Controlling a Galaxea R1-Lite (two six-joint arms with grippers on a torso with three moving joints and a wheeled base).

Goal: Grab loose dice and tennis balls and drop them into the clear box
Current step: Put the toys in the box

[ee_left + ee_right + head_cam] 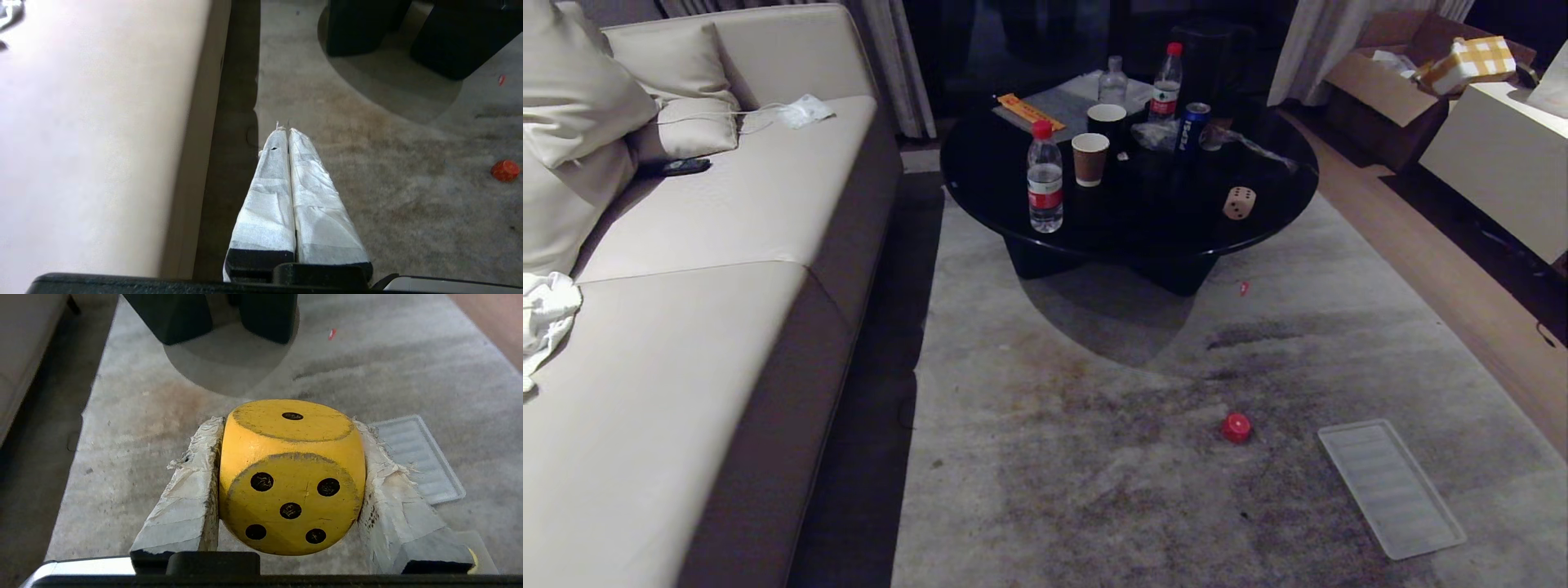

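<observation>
Above the grey carpet [122, 416], my right gripper [286, 428] clamps the yellow rounded wooden die [291, 477], 5 black pips facing me. My left gripper [288, 130] is pressed closed, empty.

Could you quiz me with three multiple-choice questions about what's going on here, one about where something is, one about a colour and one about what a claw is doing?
1. Where is the beige die?
A. On the sofa
B. On the round black table
C. On the rug beside the ribbed lid

2. What colour is the die in the right gripper?
A. Yellow with black dots
B. Dark green
C. Plain white

3. How does the left gripper stand?
A. Wide open
B. Clamped on a ball
C. Shut, holding nothing

Answers:
1. B: it sits near the table's edge in the head view.
2. A: the yellow die fills the gap between the padded fingers.
3. C: its taped fingers press together above the rug, next to the sofa.
</observation>
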